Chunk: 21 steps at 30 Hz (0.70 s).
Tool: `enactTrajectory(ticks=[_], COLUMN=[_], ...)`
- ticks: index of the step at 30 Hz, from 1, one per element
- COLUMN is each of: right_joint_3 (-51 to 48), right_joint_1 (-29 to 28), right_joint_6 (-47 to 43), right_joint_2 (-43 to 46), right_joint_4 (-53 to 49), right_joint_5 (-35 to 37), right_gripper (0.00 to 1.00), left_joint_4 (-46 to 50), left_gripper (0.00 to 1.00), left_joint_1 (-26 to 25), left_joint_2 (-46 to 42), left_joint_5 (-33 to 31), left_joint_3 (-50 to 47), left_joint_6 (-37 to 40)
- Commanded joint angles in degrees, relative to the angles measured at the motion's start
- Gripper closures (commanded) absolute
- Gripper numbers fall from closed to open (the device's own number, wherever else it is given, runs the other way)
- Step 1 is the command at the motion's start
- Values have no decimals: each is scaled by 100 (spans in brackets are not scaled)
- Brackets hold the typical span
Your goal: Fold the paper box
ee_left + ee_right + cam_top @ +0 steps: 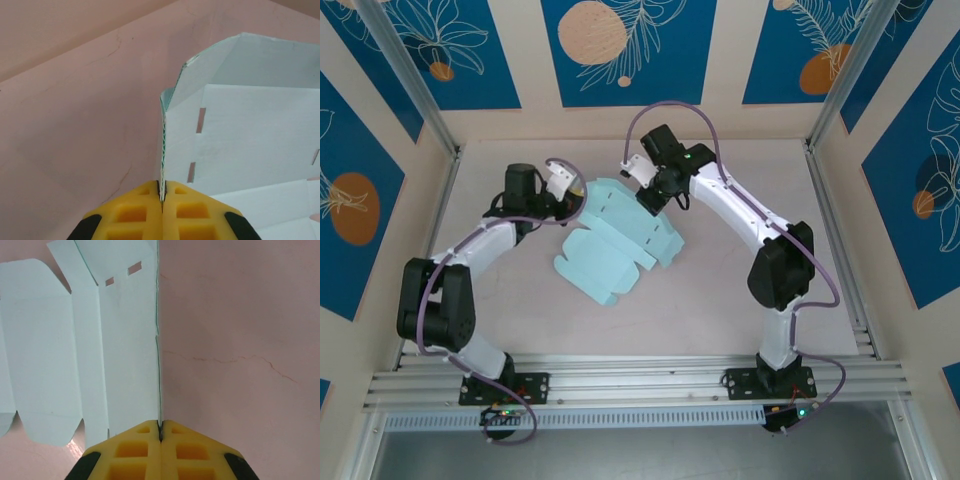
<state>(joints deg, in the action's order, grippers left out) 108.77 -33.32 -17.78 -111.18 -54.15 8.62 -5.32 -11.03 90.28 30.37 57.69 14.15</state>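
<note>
The paper box is held up off the table along its far side as a mostly flat die-cut sheet, with its near flaps spreading toward the arm bases. At the box's far left corner the left gripper is pinching a raised flap edge, its yellow pads fully closed on the thin card. At the box's far right edge the right gripper is clamping the rim just as tightly. The card is looking light, thin and springy, likely creasing easily and sliding on the smooth surface, so I am judging holds at the edges beside the scored fold lines to be the safest. From above, the arms are covering the box's far panels, and how high those panels are lifting is hard to make out.
</note>
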Motion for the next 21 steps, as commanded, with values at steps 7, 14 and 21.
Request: enactTrajectory(ticks=[7, 14, 21], right_joint_3=[67, -825, -3178], right_joint_1=[9, 452, 1620], right_joint_6=[156, 1387, 2730], right_joint_2=[256, 1161, 2571], right_joint_4=[211, 753, 2646], right_joint_5=[284, -82, -2632], right_gripper=[72, 43, 26], left_joint_4=[-1976, -3140, -3453], left_gripper=[100, 100, 100], left_joint_1=[-192, -306, -322], left_joint_2=[-784, -958, -719], left_joint_5=[-801, -1420, -1386], left_joint_3=[-1324, -2233, -2377], left_joint_6=[-865, -1190, -1316])
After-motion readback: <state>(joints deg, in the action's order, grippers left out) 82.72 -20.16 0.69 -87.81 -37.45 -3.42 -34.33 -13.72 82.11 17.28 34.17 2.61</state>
